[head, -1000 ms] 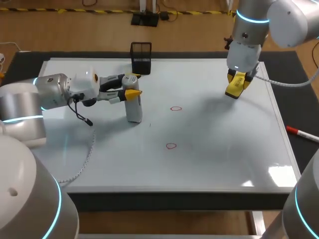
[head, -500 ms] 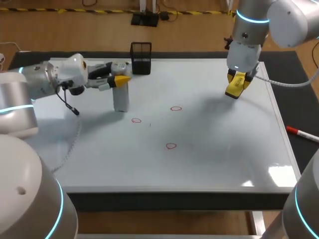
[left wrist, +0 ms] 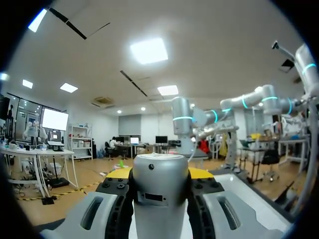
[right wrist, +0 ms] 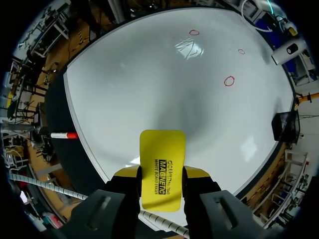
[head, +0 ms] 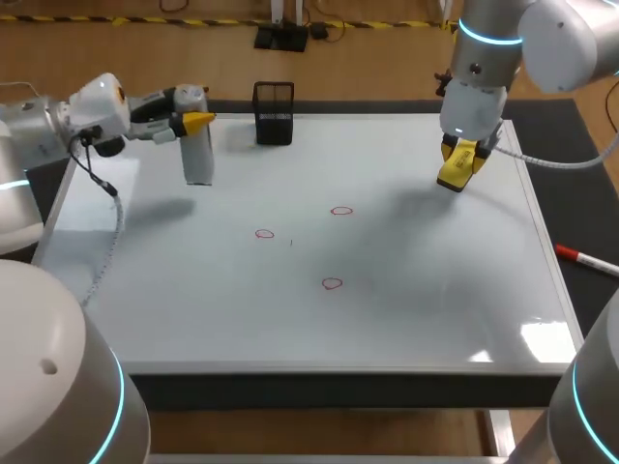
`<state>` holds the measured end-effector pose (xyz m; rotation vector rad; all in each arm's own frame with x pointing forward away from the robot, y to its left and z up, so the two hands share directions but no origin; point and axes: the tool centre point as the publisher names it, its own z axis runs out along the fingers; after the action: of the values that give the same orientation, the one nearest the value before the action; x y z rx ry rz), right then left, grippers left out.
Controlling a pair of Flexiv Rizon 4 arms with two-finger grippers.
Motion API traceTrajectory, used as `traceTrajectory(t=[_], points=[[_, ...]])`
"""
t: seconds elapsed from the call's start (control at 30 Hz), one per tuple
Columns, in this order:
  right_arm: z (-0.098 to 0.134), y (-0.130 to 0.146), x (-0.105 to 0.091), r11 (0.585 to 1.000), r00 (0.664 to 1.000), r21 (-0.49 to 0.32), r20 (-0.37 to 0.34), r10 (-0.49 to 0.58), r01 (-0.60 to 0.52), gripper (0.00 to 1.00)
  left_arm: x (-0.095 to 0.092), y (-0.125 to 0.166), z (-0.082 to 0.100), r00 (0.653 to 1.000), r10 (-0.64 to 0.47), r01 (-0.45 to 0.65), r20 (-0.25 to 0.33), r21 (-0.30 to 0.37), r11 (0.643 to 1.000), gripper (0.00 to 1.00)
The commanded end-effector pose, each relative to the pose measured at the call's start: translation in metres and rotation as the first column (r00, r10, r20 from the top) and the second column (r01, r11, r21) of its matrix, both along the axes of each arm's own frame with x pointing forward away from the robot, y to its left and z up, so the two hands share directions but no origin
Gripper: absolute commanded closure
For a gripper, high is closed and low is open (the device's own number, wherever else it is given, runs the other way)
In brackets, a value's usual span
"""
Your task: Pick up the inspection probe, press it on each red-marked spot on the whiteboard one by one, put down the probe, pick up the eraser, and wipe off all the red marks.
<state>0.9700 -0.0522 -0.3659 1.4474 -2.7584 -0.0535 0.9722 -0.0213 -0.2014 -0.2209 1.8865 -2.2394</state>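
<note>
Probe point(head: 198, 159): upright, long axis vertical, clamped between left fingers point(head: 199, 120) over whiteboard point(head: 435, 290) far-left corner, apparently clear of surface.
Eraser point(right wrist: 162, 169): held in right fingers point(right wrist: 125, 173).
Red marks point(head: 332, 283): mid-board, between both arms.

Black print on yellow eraser point(right wrist: 162, 169)

probe point(head: 197, 155) far left over whiteboard point(head: 435, 309), eraser point(head: 456, 164) far right, marks point(head: 332, 283) mid-board
</note>
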Motion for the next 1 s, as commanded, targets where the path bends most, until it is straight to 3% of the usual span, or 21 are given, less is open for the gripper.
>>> traceTrajectory(t=[0.03,0.4,0.73,1.0], points=[[0.001,-0.001,0.0,1.0,1.0,-0.003,0.0,0.002,-0.002,1.0,0.009,0.016,0.004,1.0,-0.007,0.007,0.011,0.002,1.0,1.0],[0.001,-0.001,0.0,1.0,1.0,-0.003,0.0,0.002,-0.002,1.0,0.035,0.05,0.006,0.999,0.009,-0.009,0.031,-0.011,1.0,1.0],[0.001,-0.001,0.0,1.0,1.0,-0.003,0.0,0.002,-0.002,1.0,0.039,0.07,0.004,0.999,0.034,-0.033,0.034,-0.03,0.999,1.0],[0.001,-0.001,0.0,1.0,1.0,-0.003,0.0,0.002,-0.002,1.0,0.039,0.07,0.004,0.999,0.034,-0.033,0.034,-0.03,0.999,1.0]])
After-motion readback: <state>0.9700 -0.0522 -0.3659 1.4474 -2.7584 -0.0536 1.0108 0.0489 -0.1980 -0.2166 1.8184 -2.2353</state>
